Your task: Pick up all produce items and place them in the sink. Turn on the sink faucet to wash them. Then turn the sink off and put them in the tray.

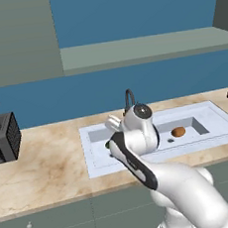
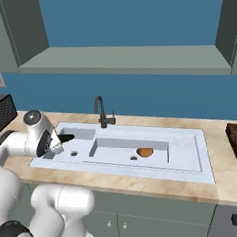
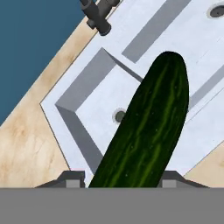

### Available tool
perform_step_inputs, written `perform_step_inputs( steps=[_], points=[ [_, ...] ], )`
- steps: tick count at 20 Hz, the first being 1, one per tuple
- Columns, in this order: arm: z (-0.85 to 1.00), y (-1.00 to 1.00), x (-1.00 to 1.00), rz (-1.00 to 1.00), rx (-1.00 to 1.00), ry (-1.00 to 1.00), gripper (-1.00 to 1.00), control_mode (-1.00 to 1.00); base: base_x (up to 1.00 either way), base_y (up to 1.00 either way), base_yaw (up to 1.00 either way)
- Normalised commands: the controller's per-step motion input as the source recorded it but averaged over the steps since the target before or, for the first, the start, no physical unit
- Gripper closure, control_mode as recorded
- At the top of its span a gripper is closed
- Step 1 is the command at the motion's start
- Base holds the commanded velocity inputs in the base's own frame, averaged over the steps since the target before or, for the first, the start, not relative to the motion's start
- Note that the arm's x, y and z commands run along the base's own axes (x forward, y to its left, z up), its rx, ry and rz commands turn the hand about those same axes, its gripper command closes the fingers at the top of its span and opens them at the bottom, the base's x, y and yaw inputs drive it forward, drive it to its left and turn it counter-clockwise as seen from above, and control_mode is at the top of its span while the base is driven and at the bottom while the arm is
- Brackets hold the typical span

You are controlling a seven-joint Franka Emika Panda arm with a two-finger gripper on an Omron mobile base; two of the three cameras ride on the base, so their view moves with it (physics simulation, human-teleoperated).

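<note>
Small basin [image 3: 103, 107] below lies open; faucet [image 2: 101, 111] stands behind it; potato [image 2: 145, 152] sits in the larger basin.

Arm: white with dark joints, one unit. In the left base view it rises from the lower right, bends at a bulky elbow and reaches forward and left, the wrist housing turned downward. In the right base view it climbs from the lower left, its forearm lying roughly level and pointing right.

Gripper [image 3: 124, 179]: two fingers, one finger tip [image 3: 72, 178] showing on either side of the cucumber [image 3: 146, 127] in the hand view, jaws closed against its sides. The cucumber juts forward from between them.
</note>
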Motion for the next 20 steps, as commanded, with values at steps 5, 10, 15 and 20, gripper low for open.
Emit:
perform_step_inputs(
  steps=[5, 10, 15, 20],
  points=[
    [0.01, -0.82, -0.16, -0.16, 0.03, 0.03, 1.0, -1.0, 0.0, 0.0, 0.0],
    [0.0, -0.82, -0.09, -0.18, 0.03, 0.03, 1.0, -1.0, 0.0, 0.0, 0.0],
    [0.0, -0.77, 0.0, -0.17, 0.02, 0.03, 1.0, -1.0, 0.0, 0.0, 0.0],
    [0.0, -0.73, 0.02, -0.09, 0.05, 0.0, 1.0, -1.0, 0.0, 0.0, 0.0]
  ],
)
